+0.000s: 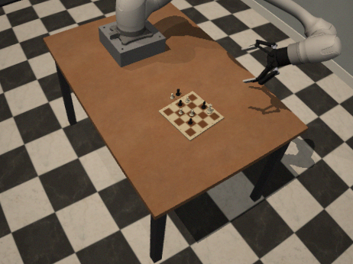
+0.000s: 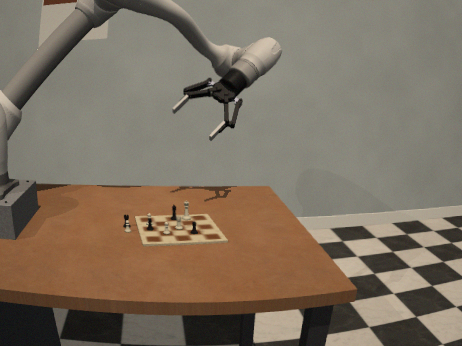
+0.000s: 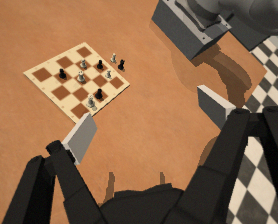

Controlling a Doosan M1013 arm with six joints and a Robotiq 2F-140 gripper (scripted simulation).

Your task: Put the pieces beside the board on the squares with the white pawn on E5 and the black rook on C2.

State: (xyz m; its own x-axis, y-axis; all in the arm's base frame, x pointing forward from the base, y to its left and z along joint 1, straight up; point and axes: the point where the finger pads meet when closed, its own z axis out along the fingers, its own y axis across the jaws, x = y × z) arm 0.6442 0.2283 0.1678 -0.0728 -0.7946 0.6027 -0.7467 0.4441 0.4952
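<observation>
The small chessboard [image 1: 189, 117] lies in the middle of the brown table and carries several black and white pieces, all upright. Two pieces stand on the table just off the board's far-left edge: the white pawn [image 1: 172, 95] and the black rook [image 1: 177, 92], close together. They also show in the exterior view, the pawn [image 2: 128, 227] and the rook [image 2: 125, 220], and in the wrist view, the pawn [image 3: 114, 58] and the rook [image 3: 121, 64]. My gripper [image 1: 247, 65] [image 2: 195, 122] is open and empty, high above the table's far right part, well away from the board.
The arm's grey base block [image 1: 131, 39] stands on the table's far end. The table's right edge is below the gripper, with checkered floor beyond it. A grey wall runs behind the table.
</observation>
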